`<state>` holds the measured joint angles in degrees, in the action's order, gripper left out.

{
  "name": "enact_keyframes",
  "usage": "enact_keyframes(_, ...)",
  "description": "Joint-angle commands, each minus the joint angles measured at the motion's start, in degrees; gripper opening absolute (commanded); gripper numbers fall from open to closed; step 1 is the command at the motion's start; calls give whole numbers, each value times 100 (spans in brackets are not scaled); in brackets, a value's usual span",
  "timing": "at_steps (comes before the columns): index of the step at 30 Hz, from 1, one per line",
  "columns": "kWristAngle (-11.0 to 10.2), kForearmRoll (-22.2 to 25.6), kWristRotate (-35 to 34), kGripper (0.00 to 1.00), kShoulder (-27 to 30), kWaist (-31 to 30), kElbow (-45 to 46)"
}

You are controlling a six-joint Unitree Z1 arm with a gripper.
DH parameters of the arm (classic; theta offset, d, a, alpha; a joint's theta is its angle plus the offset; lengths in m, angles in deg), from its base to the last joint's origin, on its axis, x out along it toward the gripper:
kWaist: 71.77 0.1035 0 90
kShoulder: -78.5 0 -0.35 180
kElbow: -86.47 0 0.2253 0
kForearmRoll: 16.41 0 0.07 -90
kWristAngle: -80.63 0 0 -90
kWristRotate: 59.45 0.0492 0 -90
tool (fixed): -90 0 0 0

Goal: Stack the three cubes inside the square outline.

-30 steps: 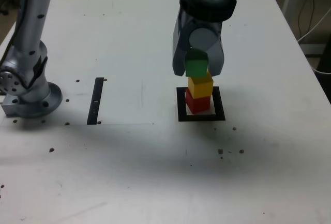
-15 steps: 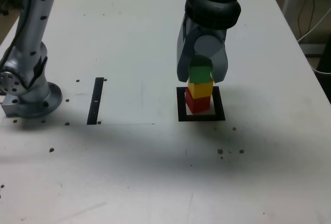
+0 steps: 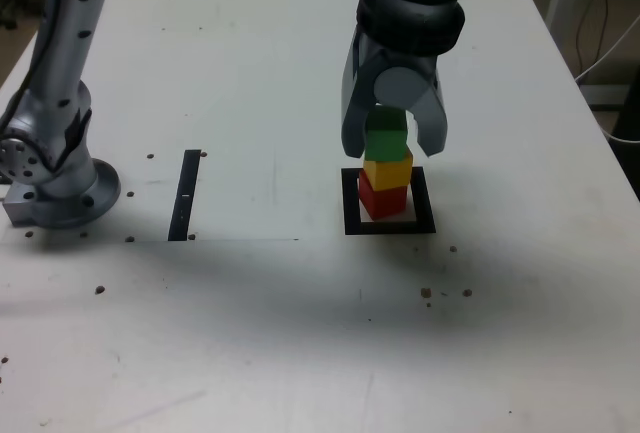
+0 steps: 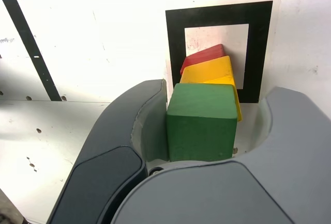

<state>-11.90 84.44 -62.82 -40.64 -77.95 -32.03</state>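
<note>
Matte green cube (image 4: 201, 125) atop yellow (image 4: 211, 73), red cubes (image 4: 204, 56).

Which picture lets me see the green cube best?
The wrist view: the green cube looks large there, top and one side showing, between the open gripper's jaws. The exterior view shows it small, atop the yellow cube.

Green cube (image 3: 385, 133), yellow cube (image 3: 388, 170), red cube (image 3: 383, 200), black outline (image 3: 351, 217).

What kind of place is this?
Probably a robotics lab or test bench: a jointed arm bolted by a round base stands on a pale, marked table, with cables hanging beyond the edge.
</note>
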Motion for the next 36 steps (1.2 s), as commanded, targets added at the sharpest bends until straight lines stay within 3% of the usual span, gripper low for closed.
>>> enact_keyframes(1,-6,20,12,100,52,7,-16)
enact_keyframes(25,39,438,38,100,1307,33,420)
enact_keyframes(29,199,434,205,100,1571,273,795)
enact_keyframes(36,771,387,705,100,2016,628,1521)
